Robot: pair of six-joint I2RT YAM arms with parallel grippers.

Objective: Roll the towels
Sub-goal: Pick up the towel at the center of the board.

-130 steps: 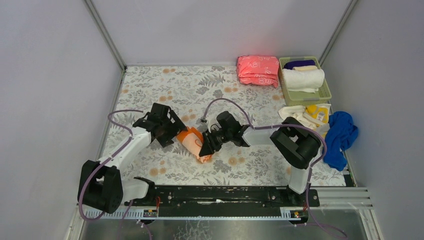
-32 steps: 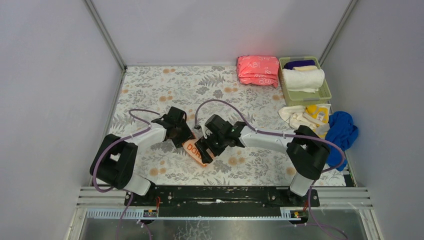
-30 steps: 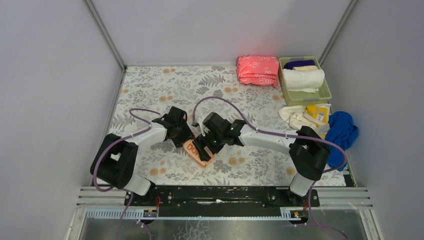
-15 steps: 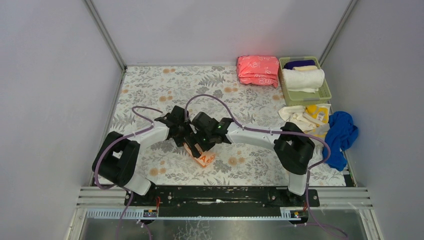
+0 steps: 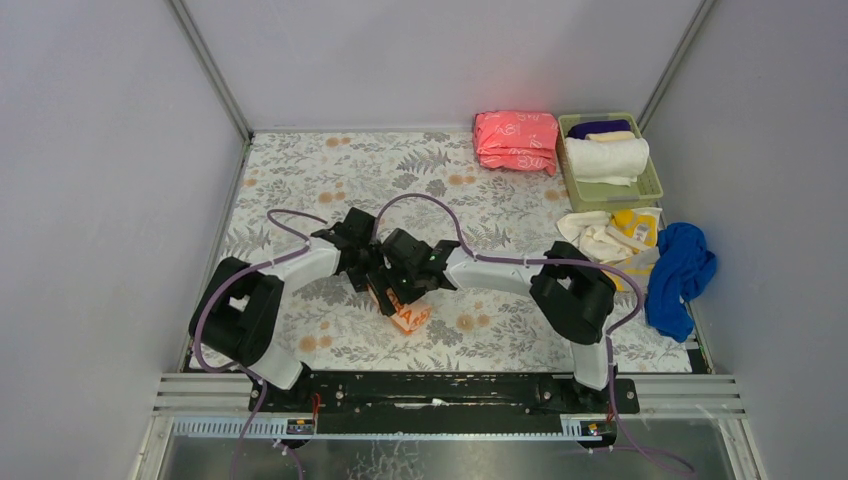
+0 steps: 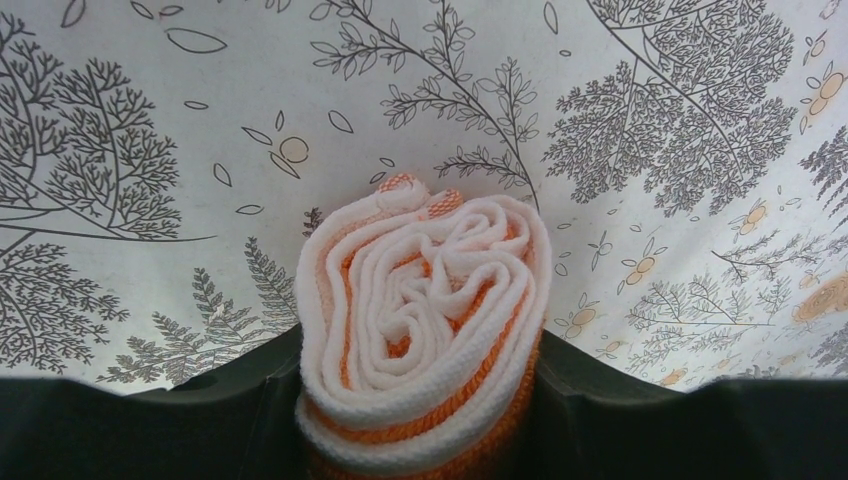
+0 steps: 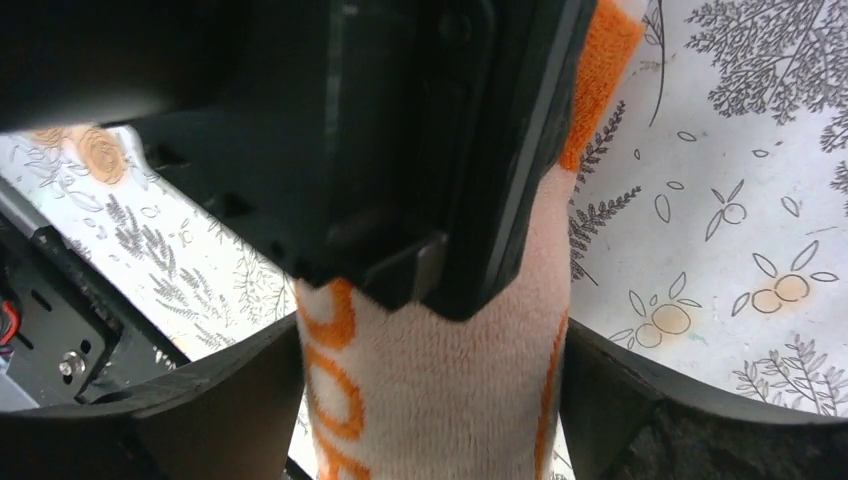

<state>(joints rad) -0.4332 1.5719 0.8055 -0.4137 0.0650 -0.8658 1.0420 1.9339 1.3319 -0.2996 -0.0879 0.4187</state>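
Folded pink stack (image 5: 516, 141) just left of green bin (image 5: 612, 197), far right; floral tablecloth (image 5: 330, 170) underneath.

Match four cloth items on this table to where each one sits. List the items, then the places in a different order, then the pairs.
Items
1. rolled orange-and-white terry towel
2. folded pink patterned cloth stack
3. crumpled royal blue cloth
4. rolled cream-white towel

Places
A. inside the pale green plastic tray
B. at the right edge, just right of the yellow printed cloth
C. at the centre front of the floral-print table
D. at the far side, just left of the tray

Pairs: 1-C, 2-D, 3-B, 4-A
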